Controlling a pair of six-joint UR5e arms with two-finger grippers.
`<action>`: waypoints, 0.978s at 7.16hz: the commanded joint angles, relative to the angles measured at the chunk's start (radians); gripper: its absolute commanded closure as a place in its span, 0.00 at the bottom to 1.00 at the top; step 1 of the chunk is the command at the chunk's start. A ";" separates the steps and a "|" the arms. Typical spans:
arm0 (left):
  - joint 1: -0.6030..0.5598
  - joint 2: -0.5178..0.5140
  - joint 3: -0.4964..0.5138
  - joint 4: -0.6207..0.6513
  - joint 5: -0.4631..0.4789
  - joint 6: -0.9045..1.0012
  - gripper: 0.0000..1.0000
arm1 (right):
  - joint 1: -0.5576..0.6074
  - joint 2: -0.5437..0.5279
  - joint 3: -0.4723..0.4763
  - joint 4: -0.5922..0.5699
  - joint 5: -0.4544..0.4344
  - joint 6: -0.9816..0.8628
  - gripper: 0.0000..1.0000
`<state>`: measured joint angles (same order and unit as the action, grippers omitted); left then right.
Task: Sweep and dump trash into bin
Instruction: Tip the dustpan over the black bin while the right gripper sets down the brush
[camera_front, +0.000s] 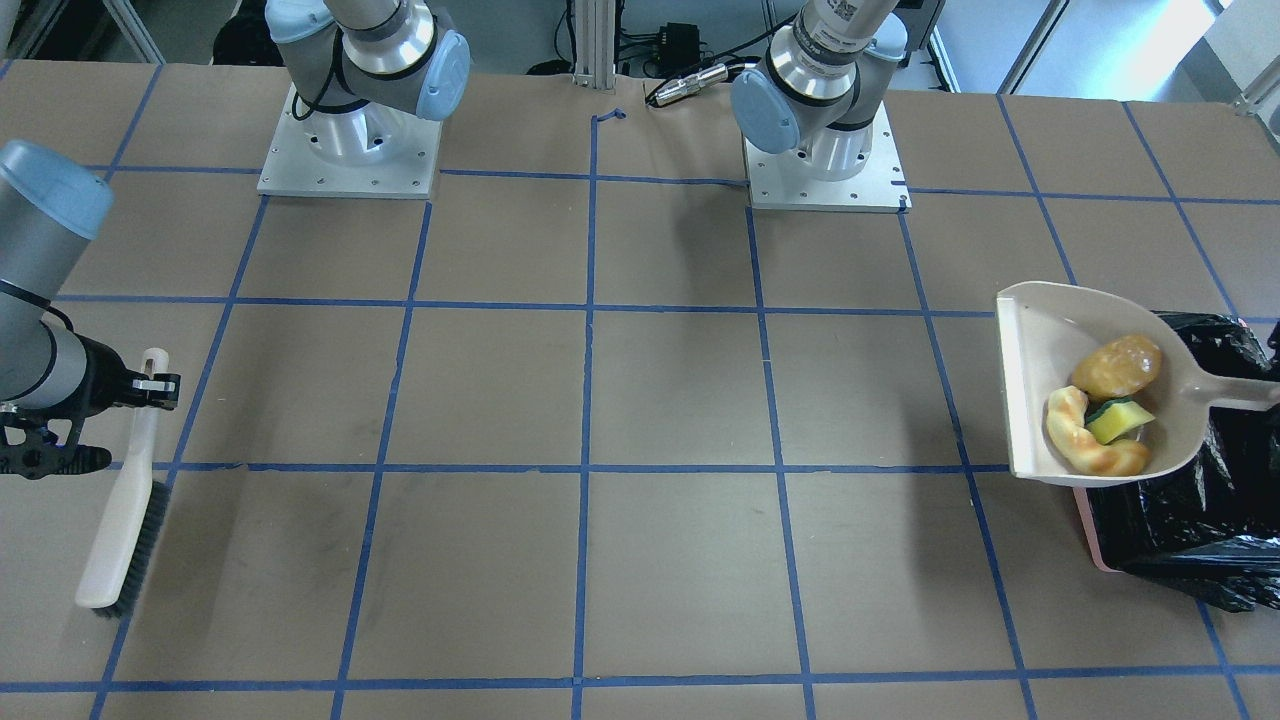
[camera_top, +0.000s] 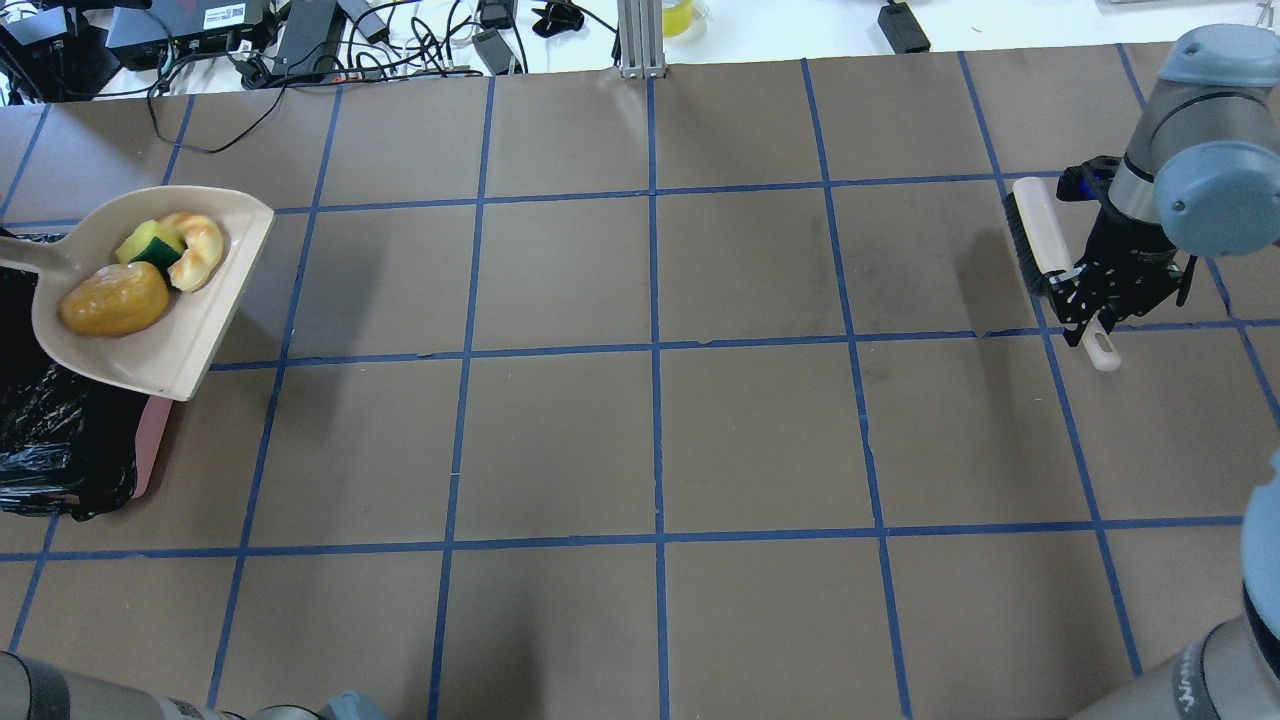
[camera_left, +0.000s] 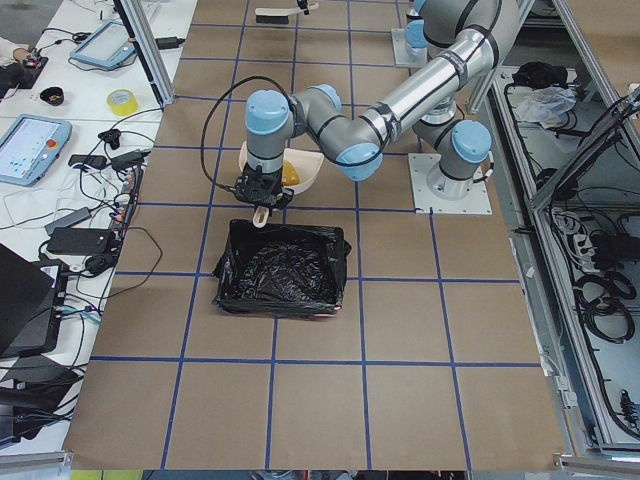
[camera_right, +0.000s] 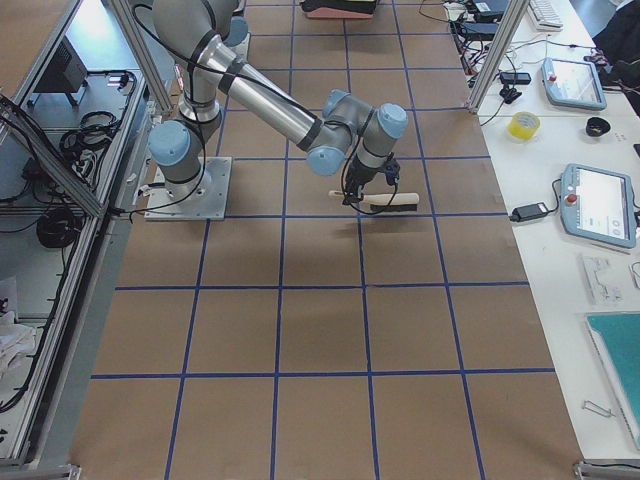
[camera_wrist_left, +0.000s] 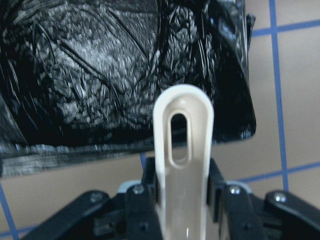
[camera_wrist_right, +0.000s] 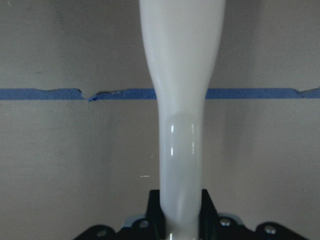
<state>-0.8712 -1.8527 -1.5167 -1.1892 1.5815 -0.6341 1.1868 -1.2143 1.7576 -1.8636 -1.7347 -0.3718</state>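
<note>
Here dustpan (camera_front: 1035, 380), holding trash (camera_front: 1117, 366), overlaps bin's (camera_front: 1200, 520) edge.

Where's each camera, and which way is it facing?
Front-facing: across the table, facing the robot; bases at top.
Overhead: behind the robot, looking forward and down; right tool holding the brush.
Exterior left: table's left end; near left arm by the bin.
Exterior right: table's right end; near right arm.
Left wrist: past the left tool and dustpan handle, onto the bin.
Right wrist: along the brush handle, onto the table.
Shared: front-facing and overhead both show trash in the dustpan.
</note>
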 joint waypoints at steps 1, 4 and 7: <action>0.107 -0.078 0.096 0.012 0.023 0.234 1.00 | -0.003 0.030 -0.007 -0.002 0.006 -0.004 0.98; 0.135 -0.187 0.182 0.187 0.006 0.452 1.00 | -0.003 0.033 -0.003 -0.003 0.011 -0.010 0.94; 0.136 -0.206 0.190 0.368 -0.189 0.629 1.00 | -0.003 0.054 0.000 -0.063 0.015 -0.013 0.16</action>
<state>-0.7355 -2.0539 -1.3328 -0.8751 1.4717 -0.0725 1.1842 -1.1732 1.7568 -1.9005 -1.7200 -0.3817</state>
